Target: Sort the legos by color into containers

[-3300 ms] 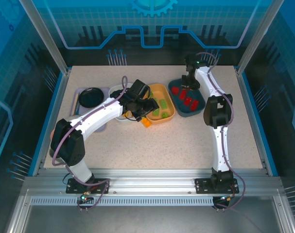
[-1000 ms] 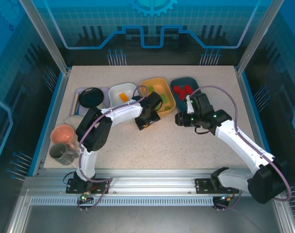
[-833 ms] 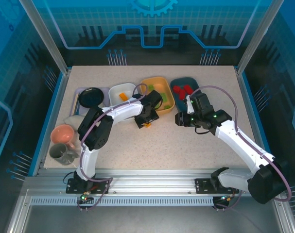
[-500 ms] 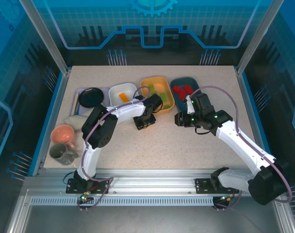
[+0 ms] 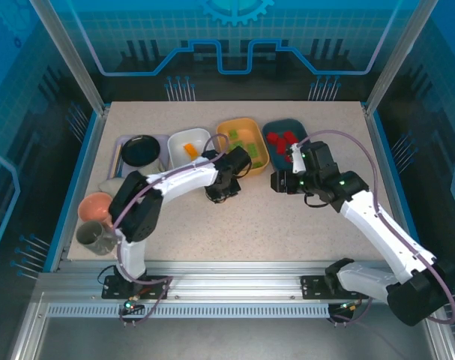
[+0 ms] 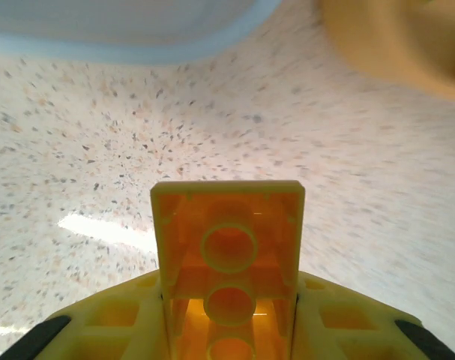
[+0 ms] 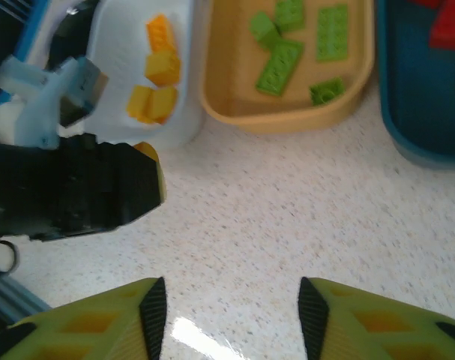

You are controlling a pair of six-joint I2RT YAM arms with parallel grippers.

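Clamped on small orange-yellow studded plastic brick (image 6: 227, 240) at left end effector (image 6: 228, 326), near shallow white plastic tray (image 5: 178, 139). Spread apart, empty, at right end effector (image 7: 227, 311) over speckled surface (image 7: 272, 202).

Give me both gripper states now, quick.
Left gripper: shut on orange-yellow lego.
Right gripper: open, empty.
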